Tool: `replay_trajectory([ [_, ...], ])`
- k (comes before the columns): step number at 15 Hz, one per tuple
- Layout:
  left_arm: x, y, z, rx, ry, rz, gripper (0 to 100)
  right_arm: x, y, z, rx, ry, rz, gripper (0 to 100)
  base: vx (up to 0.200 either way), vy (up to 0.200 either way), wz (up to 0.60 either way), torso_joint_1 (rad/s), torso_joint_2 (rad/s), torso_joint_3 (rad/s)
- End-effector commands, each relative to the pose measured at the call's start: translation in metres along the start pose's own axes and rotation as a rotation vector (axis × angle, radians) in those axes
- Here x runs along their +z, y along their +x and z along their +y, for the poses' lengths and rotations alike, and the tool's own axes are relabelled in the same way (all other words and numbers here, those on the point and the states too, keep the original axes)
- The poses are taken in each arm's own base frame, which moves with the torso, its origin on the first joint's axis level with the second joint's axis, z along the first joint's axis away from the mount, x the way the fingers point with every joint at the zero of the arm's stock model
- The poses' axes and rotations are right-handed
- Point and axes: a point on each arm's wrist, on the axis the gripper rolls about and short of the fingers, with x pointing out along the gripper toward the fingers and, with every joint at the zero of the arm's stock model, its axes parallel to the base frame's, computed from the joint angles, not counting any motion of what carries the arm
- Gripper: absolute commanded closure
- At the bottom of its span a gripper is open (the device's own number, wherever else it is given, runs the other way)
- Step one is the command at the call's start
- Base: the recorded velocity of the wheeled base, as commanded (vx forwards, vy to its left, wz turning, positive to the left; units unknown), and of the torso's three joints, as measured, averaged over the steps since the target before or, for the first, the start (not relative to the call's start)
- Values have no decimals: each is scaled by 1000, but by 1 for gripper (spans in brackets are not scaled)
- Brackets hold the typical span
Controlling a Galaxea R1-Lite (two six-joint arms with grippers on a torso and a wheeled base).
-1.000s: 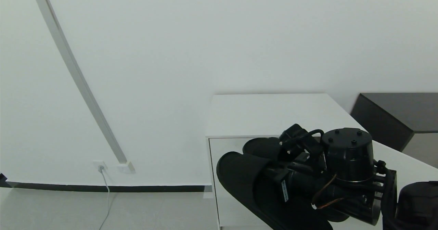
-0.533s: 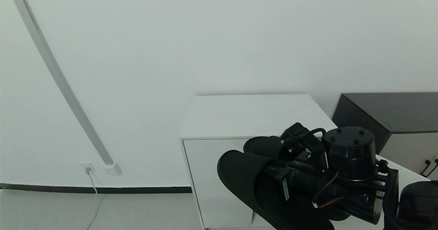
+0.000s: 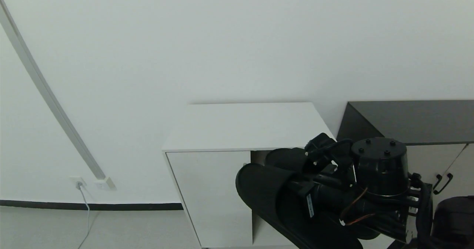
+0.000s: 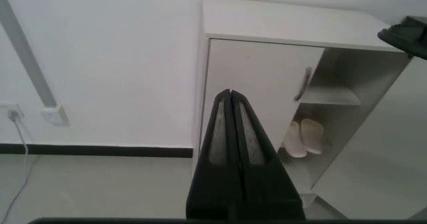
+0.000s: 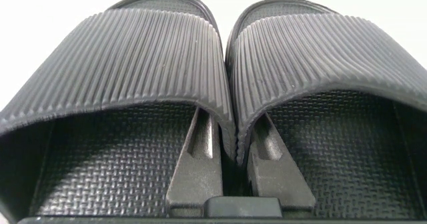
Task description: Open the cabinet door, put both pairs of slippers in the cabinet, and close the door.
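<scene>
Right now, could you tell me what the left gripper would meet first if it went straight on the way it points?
Probably the cabinet's closed door panel, just beside its handle. The left gripper, shut, aims at that panel rather than at the open side. Depth is unclear.

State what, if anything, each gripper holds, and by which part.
The right gripper holds the pair of black slippers, one finger inside each, pinching their touching inner edges together. The left gripper is shut, holding nothing.

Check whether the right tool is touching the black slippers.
Touching. The right wrist view shows the right tool with its fingers inside the black slippers, clamping their adjoining straps between them.
</scene>
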Motion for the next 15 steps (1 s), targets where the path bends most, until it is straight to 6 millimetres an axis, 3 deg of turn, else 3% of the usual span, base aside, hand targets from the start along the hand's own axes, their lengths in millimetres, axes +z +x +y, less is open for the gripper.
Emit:
replay_trajectory([
  [1, 0, 0, 0, 1, -1, 0, 100, 0, -2, 0, 2, 0, -3, 100, 0, -200, 0, 2, 2, -7],
  [3, 0, 0, 0, 1, -1, 0, 100, 0, -5, 0, 2, -3, -3, 100, 0, -200, 0, 0, 0, 2],
  [11, 0, 0, 0, 2, -4, 1, 100, -3, -5, 0, 14, -4, -15, 100, 0, 0, 0, 0, 0, 0],
  [15, 0, 0, 0, 2, -5, -1, 100, -13, -4, 0, 17, -14, -3, 100, 0, 0, 0, 0, 0, 0],
])
